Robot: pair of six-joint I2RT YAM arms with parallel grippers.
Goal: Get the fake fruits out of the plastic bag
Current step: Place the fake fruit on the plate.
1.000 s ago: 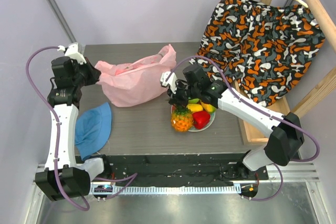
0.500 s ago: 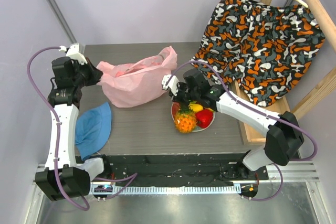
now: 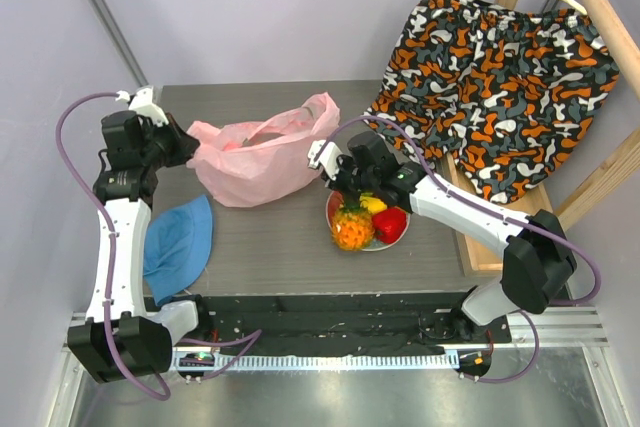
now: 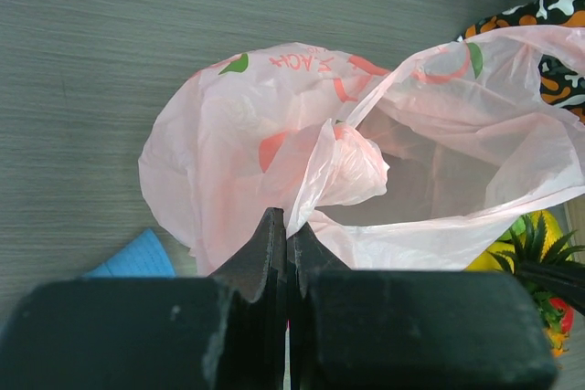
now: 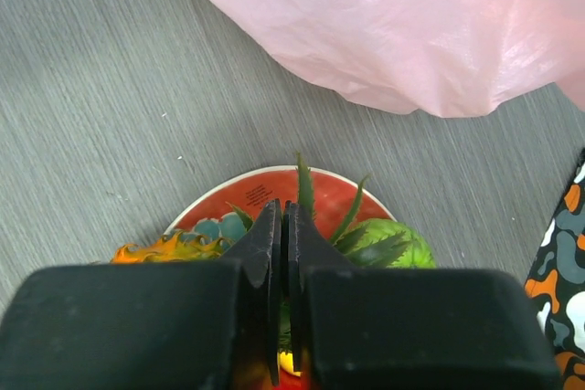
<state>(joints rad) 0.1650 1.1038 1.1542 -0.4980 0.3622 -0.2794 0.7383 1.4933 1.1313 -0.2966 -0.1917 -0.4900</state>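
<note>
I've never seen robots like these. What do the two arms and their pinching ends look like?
The left arm and right arm are alike: white links between chunky black joints, each with a looping lilac cable. The left tool and right tool are matte black, with two tapering fingers.

Pale lilac walls all round, grey wood-grain tabletop mid-frame, and a wooden rack upper right with an orange camo cloth draped over.
</note>
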